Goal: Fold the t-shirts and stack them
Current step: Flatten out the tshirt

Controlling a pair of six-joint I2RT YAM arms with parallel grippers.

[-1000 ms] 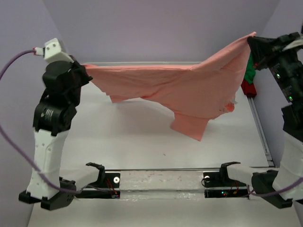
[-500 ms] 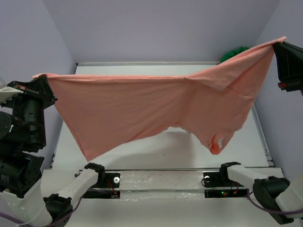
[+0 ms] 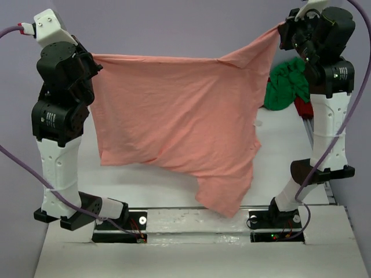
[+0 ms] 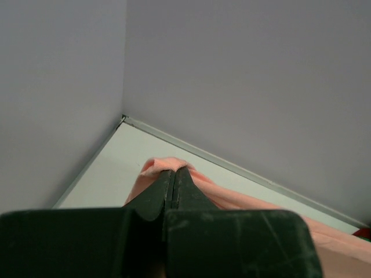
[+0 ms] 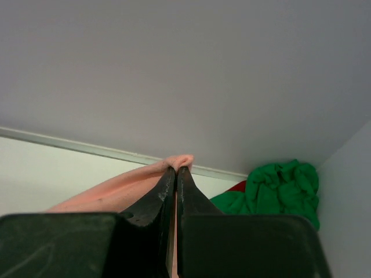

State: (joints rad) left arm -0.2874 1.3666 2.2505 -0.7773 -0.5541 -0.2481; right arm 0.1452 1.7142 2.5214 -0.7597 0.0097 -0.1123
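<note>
Nearest, the arm bases sit on a dark rail (image 3: 197, 223) at the table's front edge. Behind it the white table (image 3: 290, 156) shows bare on either side of the salmon pink t-shirt (image 3: 174, 121), which hangs spread like a curtain between the two raised arms. Its lower hem slants down to the right, and the lowest corner dips toward the rail; whether it touches cannot be told. The left gripper (image 3: 93, 58) is clamped on the shirt's upper left corner, with a fold of pink poking past its tips. The right gripper (image 3: 282, 32), a little higher, pinches the upper right corner. Farther back, the bright green t-shirt (image 3: 285, 86) lies bunched in the far right corner beside something red (image 3: 302, 107). Lilac walls (image 3: 191, 29) close in on the left, back and right.
</note>
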